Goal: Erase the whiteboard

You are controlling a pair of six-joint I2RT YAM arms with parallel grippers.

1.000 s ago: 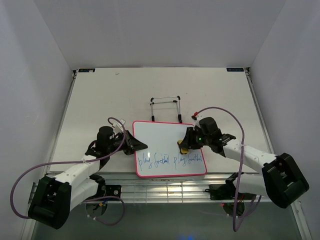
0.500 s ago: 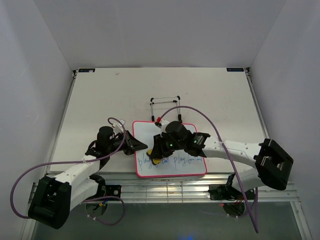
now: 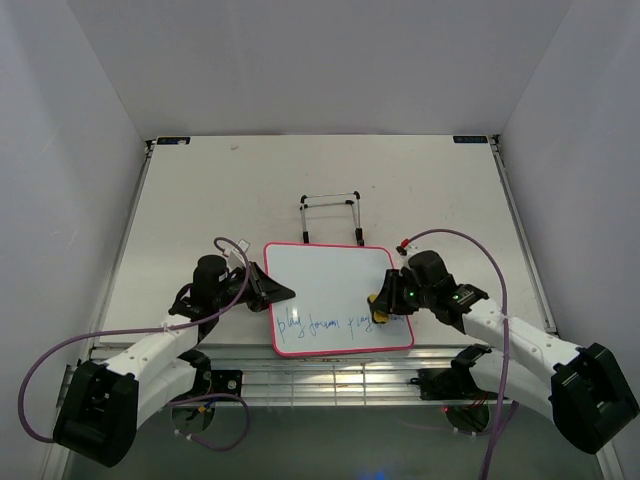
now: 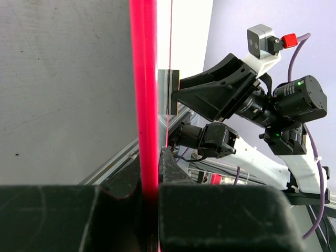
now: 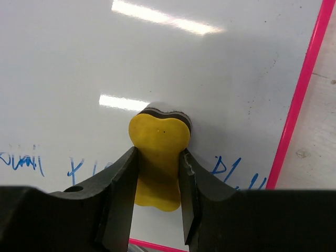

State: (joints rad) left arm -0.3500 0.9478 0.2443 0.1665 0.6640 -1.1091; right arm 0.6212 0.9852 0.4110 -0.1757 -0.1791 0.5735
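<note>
The whiteboard (image 3: 330,285), white with a pink-red frame, lies near the table's front edge with blue handwriting (image 3: 320,323) along its near part. My left gripper (image 3: 272,293) is shut on the board's left frame edge (image 4: 144,105). My right gripper (image 3: 383,303) is shut on the yellow bone-shaped eraser (image 5: 159,157) and presses it on the board's right part, among the writing (image 5: 233,170). The eraser (image 3: 380,306) also shows in the top view. The right arm (image 4: 252,100) shows across the board in the left wrist view.
A thin wire stand (image 3: 331,214) stands just behind the board. The table's front edge with metal rails (image 3: 330,380) runs right below the board. Purple cables (image 3: 470,250) loop beside both arms.
My right gripper swept the eraser left across the lower board, then back to its right part. Some writing on the right has been wiped. The left gripper kept its hold.
</note>
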